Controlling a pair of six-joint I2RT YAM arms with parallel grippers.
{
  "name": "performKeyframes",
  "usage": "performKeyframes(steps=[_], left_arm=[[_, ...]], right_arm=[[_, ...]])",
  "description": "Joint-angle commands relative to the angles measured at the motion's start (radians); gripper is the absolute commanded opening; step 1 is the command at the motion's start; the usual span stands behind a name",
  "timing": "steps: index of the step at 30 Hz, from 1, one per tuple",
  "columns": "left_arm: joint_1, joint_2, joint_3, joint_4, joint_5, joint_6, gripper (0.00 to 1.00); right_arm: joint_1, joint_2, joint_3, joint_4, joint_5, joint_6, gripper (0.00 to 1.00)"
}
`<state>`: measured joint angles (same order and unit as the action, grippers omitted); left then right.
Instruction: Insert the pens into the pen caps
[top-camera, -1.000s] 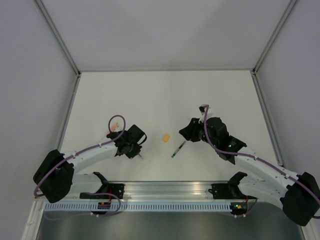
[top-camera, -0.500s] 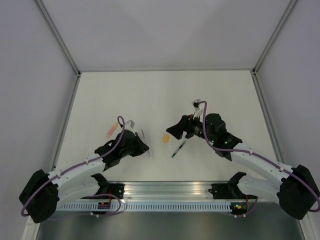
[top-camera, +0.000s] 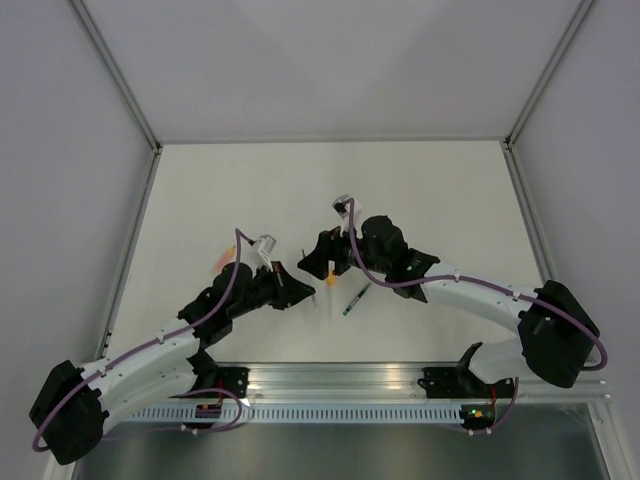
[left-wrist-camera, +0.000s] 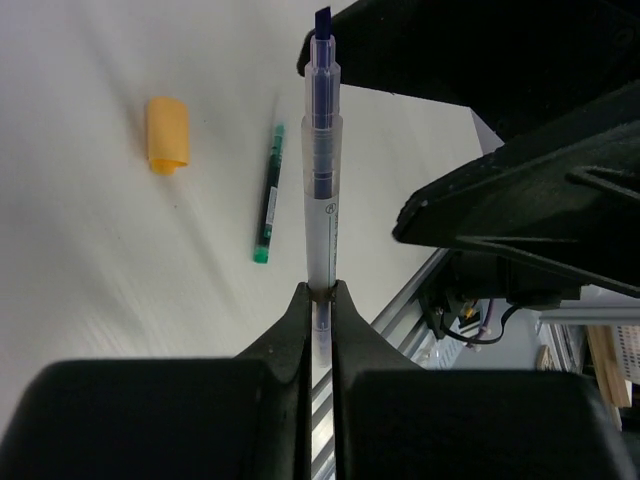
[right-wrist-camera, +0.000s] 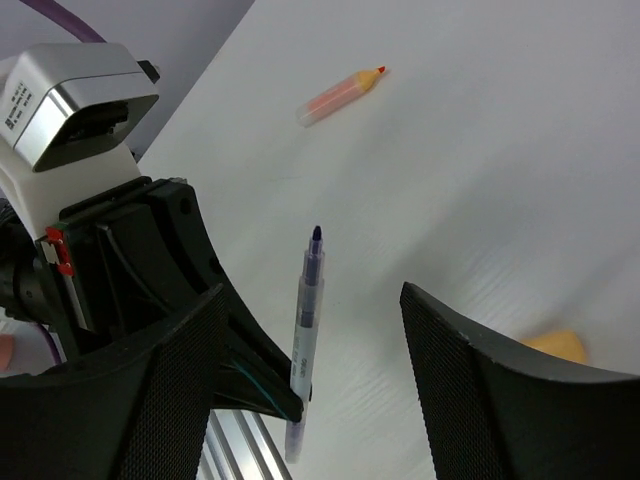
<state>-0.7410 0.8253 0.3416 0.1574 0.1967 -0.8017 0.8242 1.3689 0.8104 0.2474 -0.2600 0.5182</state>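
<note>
My left gripper (left-wrist-camera: 320, 290) is shut on the grey-silver pen (left-wrist-camera: 322, 170). The pen stands out of the jaws with its dark blue tip bare. My right gripper (right-wrist-camera: 310, 295) is open and empty, with one finger on each side of that pen (right-wrist-camera: 305, 330) and touching nothing. In the top view the two grippers, left (top-camera: 296, 290) and right (top-camera: 318, 262), meet at the table's middle. The bright orange cap (top-camera: 331, 280) lies on the table just beside them, also in the left wrist view (left-wrist-camera: 168, 134). The green-ended pen (top-camera: 356, 298) lies to its right. The orange-ended pen (right-wrist-camera: 340, 93) lies further left. No pale cap shows.
The white table is boxed in by grey walls with metal posts (top-camera: 120, 90). An aluminium rail (top-camera: 340, 378) with the arm bases runs along the near edge. The left wrist's camera block (right-wrist-camera: 80, 110) sits close to my right gripper's left finger.
Both arms have swung in towards the table's middle. The left gripper carried the grey-silver pen to the right. The right gripper moved left, over the orange cap, and now brackets the pen.
</note>
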Motion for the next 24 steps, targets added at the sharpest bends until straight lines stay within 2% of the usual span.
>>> performKeyframes(steps=[1,10,13,14,15,16,17,18,20,24], left_arm=[[-0.001,-0.009,-0.015,0.079,0.060,0.036,0.02],[-0.001,-0.011,-0.021,0.110,0.081,0.030,0.02],[-0.001,-0.015,-0.021,0.114,0.084,0.029,0.02],[-0.001,-0.018,-0.019,0.119,0.089,0.035,0.02],[0.000,-0.020,-0.018,0.120,0.095,0.041,0.02],[0.000,-0.020,-0.019,0.125,0.104,0.048,0.07],[-0.001,-0.020,-0.023,0.157,0.139,0.070,0.28],[0.000,-0.018,-0.030,0.175,0.154,0.075,0.43],[-0.001,-0.005,-0.029,0.188,0.170,0.096,0.59],[-0.001,0.034,0.003,0.150,0.150,0.122,0.63]], right_arm=[[0.026,0.039,0.056,0.013,0.045,-0.032,0.76],[0.067,0.067,0.059,0.015,0.099,-0.020,0.50],[0.070,0.062,0.052,0.013,0.128,-0.004,0.31],[0.070,0.062,0.052,0.013,0.133,0.008,0.17],[0.070,0.062,0.053,0.013,0.133,0.014,0.10],[0.070,0.064,0.052,0.015,0.133,0.023,0.02],[0.070,0.064,0.052,0.018,0.131,0.032,0.00],[0.070,0.065,0.050,0.023,0.124,0.046,0.00],[0.070,0.062,0.052,0.033,0.113,0.060,0.00],[0.070,0.035,0.038,0.053,0.105,0.089,0.00]])
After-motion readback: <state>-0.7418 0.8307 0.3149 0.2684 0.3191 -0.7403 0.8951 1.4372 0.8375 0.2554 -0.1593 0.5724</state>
